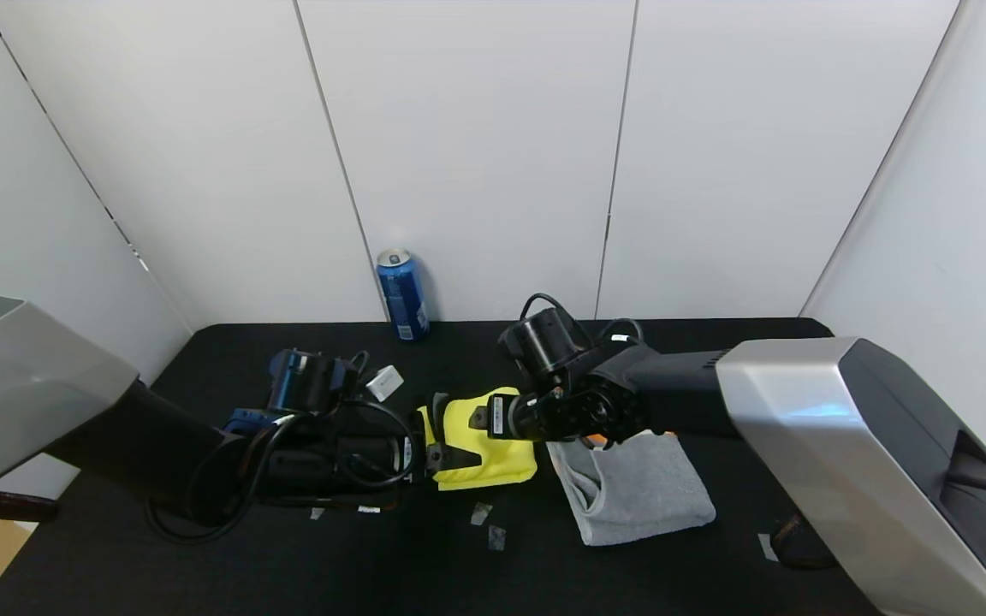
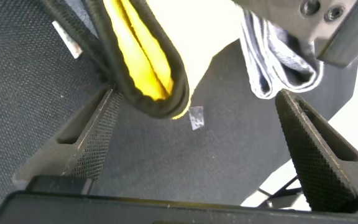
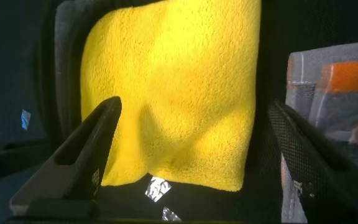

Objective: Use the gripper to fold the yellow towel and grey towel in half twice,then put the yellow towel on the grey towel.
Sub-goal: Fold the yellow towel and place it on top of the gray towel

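The yellow towel [image 1: 484, 449] lies folded into a small pad on the black table, mid-front. The grey towel [image 1: 643, 488] lies folded just to its right, with an orange patch showing at its far edge. My left gripper [image 1: 442, 433] is open at the yellow towel's left edge, its jaws wide and empty in the left wrist view [image 2: 197, 149], where the towel's black-edged fold [image 2: 145, 59] and the grey towel [image 2: 278, 62] show. My right gripper [image 1: 483, 419] hovers open over the yellow towel [image 3: 173, 93], its jaws [image 3: 197, 165] spanning the towel, the grey towel [image 3: 334, 87] beside it.
A blue can [image 1: 401, 295] stands at the table's back by the wall. A small white piece sits on my left arm. Bits of tape [image 1: 480, 513] lie in front of the yellow towel. White walls close in the back and sides.
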You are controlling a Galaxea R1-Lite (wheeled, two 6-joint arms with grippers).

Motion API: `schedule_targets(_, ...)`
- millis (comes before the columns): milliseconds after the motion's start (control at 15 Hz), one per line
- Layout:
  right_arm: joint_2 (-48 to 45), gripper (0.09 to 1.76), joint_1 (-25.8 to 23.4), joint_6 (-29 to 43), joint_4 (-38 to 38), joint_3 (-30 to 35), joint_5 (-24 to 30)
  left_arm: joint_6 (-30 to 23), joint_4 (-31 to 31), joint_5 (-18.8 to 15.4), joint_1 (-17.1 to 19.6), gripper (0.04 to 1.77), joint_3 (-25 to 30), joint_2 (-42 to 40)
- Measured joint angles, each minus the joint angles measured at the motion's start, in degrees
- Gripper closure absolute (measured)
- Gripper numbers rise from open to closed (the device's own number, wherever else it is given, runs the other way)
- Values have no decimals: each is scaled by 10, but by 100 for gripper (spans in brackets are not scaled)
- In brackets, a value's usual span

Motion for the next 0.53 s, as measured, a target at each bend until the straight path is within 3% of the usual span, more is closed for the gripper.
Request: schedule_targets(533, 16, 15, 8, 0, -16, -1, 0, 9, -4, 9, 1, 9, 0, 25)
